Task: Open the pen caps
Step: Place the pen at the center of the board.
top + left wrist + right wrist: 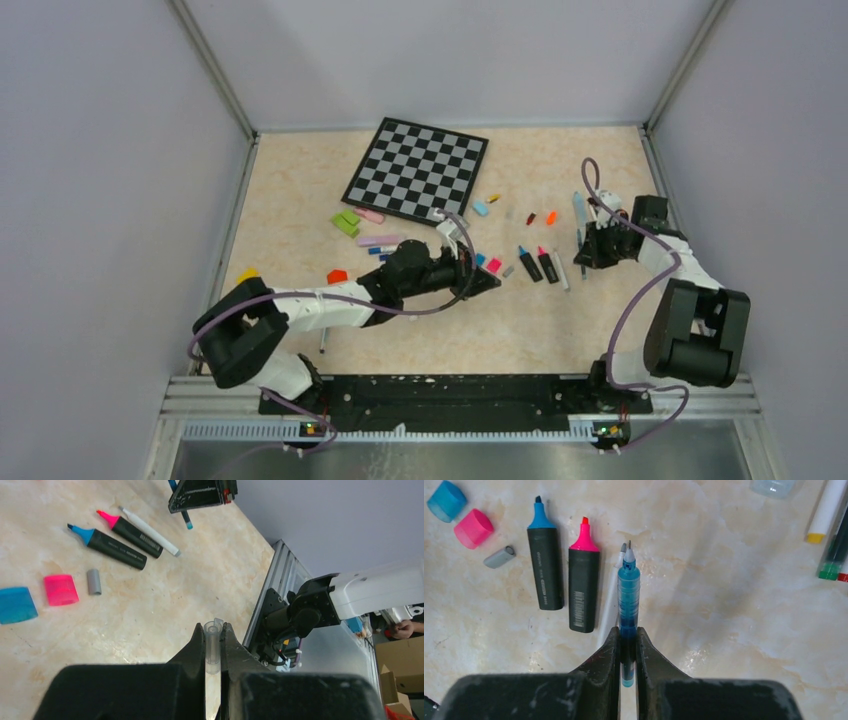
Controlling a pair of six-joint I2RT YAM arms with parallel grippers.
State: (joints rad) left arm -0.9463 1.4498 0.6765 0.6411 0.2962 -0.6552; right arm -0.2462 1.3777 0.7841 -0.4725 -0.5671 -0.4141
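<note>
One pen is looking freshly uncapped: the right jaws are clamping shut on a thin blue pen [628, 590], tip bare, over the worktop [724, 610], while the left jaws, closed, are pinching a clear cap [212, 650], likely its own. Next, both pieces are probably needing setting down beside the open highlighters [545, 565].

Top view: you look down from high above and behind left arm [320, 305] and right arm [690, 300], rail [450, 395] at bottom edge, whole tabletop [560, 330] in frame, far off.
Left wrist view: you sit low and close behind left claw [214, 632], facing across tabletop toward right arm.
Right wrist view: close behind right claw [627, 632], facing almost straight down.
All three views share blue-tipped highlighter [530, 265], pink-tipped highlighter [547, 264], pink cap [493, 265], blue cap [480, 259], grey cap [508, 271].
</note>
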